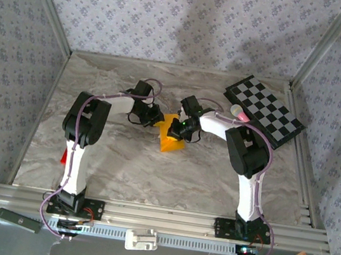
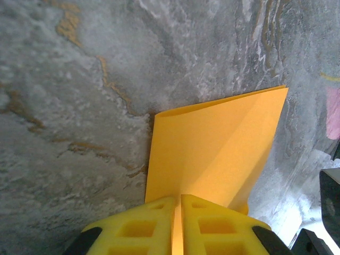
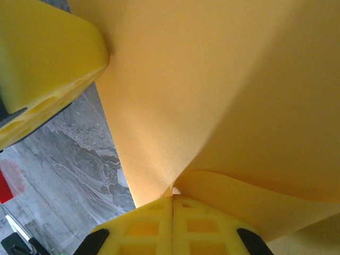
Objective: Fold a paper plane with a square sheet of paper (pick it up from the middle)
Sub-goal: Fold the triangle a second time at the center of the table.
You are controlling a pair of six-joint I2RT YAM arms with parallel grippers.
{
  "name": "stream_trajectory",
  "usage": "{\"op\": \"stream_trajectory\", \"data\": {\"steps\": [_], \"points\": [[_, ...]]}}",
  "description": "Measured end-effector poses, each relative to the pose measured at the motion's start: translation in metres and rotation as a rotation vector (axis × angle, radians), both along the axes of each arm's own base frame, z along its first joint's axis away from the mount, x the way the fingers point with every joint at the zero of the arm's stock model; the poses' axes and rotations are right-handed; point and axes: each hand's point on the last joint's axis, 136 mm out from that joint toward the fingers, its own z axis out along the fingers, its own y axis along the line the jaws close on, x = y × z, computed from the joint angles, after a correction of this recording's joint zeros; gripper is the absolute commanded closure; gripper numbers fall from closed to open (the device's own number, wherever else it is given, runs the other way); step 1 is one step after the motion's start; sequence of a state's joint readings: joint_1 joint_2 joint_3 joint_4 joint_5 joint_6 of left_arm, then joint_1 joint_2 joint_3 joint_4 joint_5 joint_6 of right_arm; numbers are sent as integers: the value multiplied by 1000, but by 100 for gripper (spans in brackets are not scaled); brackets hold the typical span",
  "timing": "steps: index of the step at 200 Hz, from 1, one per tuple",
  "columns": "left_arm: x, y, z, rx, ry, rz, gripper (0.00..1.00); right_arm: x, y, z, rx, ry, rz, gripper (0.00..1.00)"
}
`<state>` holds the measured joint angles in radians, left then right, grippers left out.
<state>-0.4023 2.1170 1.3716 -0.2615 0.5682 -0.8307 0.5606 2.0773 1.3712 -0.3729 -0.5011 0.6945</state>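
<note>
Left hand (image 1: pixel 156 118) is clenched on the orange-yellow sheet of paper (image 1: pixel 172 138). In its wrist view, the two yellow fingers (image 2: pixel 212 228) pinch the sheet's edge between them. Right hand (image 1: pixel 182 128) grasps the same sheet, its fingers pressed together on a curled fold. The paper sits near the middle of the table (image 1: pixel 120 165), between both hands, partly folded, with the checkered board (image 1: pixel 264 109) at its two o'clock.
</note>
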Motion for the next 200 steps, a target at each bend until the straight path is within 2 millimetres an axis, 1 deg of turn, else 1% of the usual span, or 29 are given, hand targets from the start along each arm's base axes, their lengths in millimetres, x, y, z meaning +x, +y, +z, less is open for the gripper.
{"op": "stream_trajectory", "data": {"steps": [200], "points": [[0,0,0,0,0,0,87,-1,-1,-1,2,5,9,96]]}}
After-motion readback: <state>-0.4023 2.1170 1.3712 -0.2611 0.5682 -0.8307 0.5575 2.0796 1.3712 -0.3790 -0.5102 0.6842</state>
